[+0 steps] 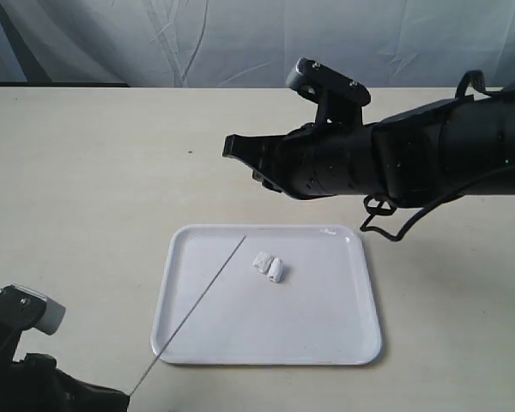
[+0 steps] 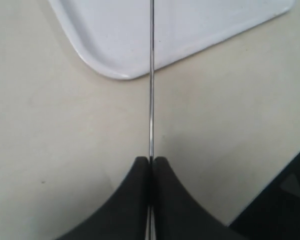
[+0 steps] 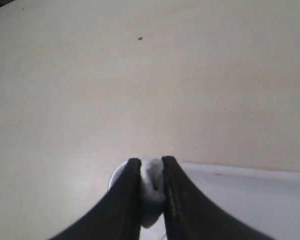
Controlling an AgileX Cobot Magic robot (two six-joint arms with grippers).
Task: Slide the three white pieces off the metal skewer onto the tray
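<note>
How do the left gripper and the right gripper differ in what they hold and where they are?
The left gripper is shut on the thin metal skewer; the right gripper is shut on one white piece. In the exterior view, the left gripper sits off the near corner of the tray, while the right gripper hangs near its far side. Both have black fingers, closed.

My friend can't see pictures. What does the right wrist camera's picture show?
The right gripper pinches one small white piece between its black fingers. Past them show the tray, by its rounded corner, and the beige table.
</note>
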